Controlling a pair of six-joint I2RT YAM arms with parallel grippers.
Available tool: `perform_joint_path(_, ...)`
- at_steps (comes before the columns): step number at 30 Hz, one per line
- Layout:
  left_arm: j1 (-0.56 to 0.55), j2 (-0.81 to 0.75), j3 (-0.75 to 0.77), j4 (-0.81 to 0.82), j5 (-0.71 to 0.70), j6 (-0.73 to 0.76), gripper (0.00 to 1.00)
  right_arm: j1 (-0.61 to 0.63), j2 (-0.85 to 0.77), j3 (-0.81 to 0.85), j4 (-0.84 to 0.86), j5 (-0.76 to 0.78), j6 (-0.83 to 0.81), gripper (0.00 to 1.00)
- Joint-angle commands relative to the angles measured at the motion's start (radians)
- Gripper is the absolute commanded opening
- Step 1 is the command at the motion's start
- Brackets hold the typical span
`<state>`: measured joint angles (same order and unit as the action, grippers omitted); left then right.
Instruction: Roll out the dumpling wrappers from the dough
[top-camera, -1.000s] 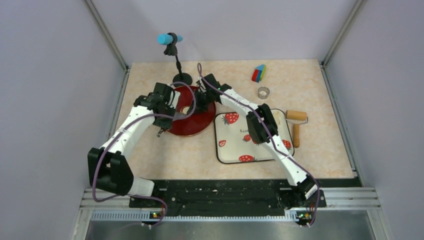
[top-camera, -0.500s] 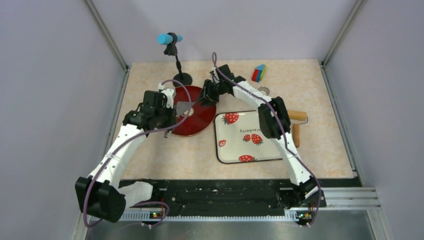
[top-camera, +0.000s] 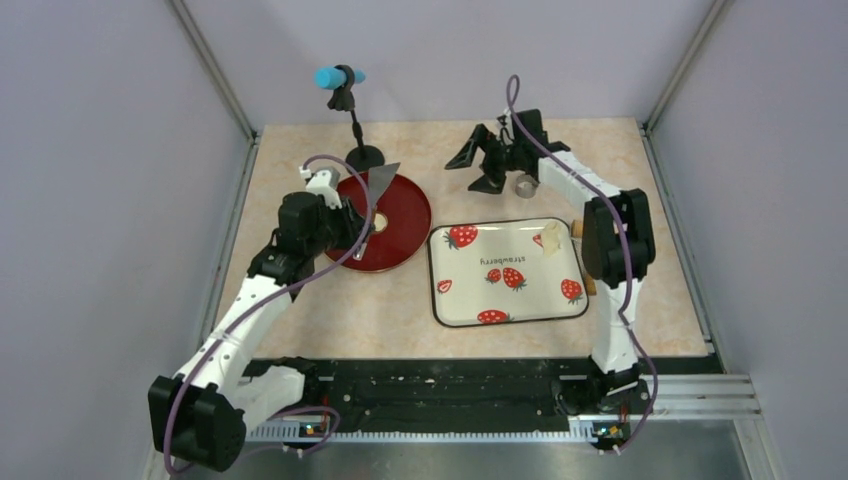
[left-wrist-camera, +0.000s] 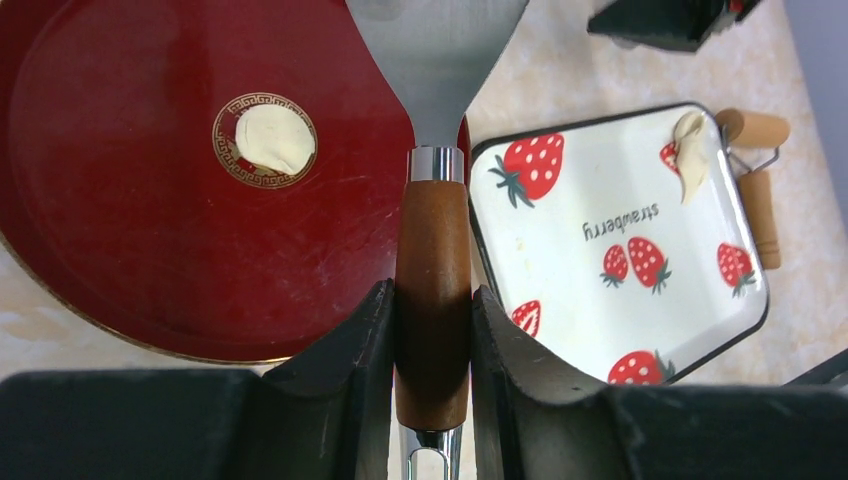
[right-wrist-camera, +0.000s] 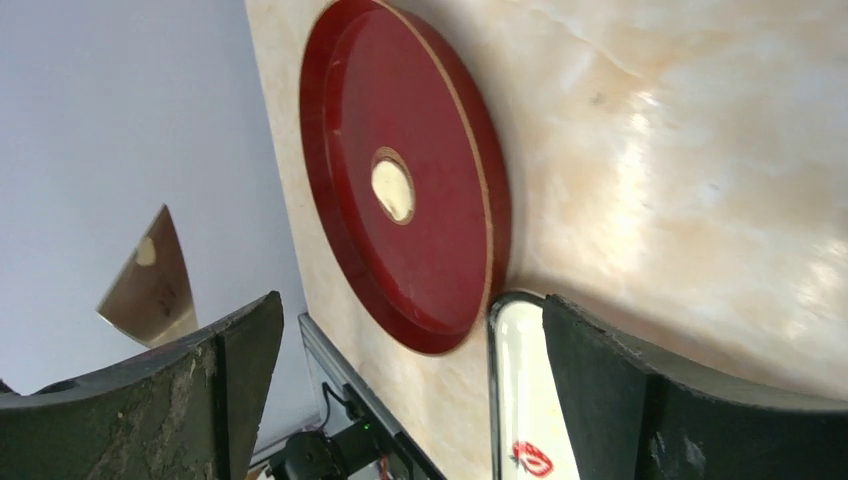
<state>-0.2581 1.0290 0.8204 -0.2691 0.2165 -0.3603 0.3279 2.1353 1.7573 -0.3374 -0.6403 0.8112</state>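
One dumpling wrapper (left-wrist-camera: 273, 138) lies mid red plate (left-wrist-camera: 100, 280), toward 2 o'clock of the left gripper (left-wrist-camera: 432, 300) clamping the spatula (left-wrist-camera: 432, 250), while dough (top-camera: 549, 236) in the strawberry tray's (top-camera: 500, 300) far-right corner sits toward 4 o'clock of the nearer, wide-open right gripper (top-camera: 478, 172).

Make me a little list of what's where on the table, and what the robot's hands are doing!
Left gripper: shut on the spatula, above the red plate
Right gripper: open, empty, raised near the back
Red plate: one round dumpling wrapper in its middle
Strawberry tray: a scrap of dough at one corner
Rolling pin: beside the tray
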Motion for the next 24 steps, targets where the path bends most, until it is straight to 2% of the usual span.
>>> perform_joint_path(1, -0.003, -0.058, -0.046, 0.179, -0.065, -0.126, 0.00, -0.052, -0.119, -0.132, 0.094, -0.012, -0.020, 0.99)
perform_joint_path(8, 0.004, -0.091, -0.072, 0.086, -0.276, -0.215, 0.00, -0.096, -0.176, -0.241, 0.107, -0.022, -0.040, 0.99)
perform_joint_path(13, 0.041, -0.079, -0.058, 0.003, -0.330, -0.222, 0.00, -0.108, -0.194, -0.286, 0.101, -0.024, -0.056, 0.99)
perform_joint_path(18, 0.136, -0.065, -0.057, -0.070, -0.353, -0.256, 0.00, -0.133, -0.210, -0.308, 0.054, -0.014, -0.092, 0.99)
perform_joint_path(24, 0.323, -0.060, -0.083, -0.157, -0.364, -0.264, 0.00, -0.200, -0.287, -0.415, 0.000, 0.006, -0.159, 0.99)
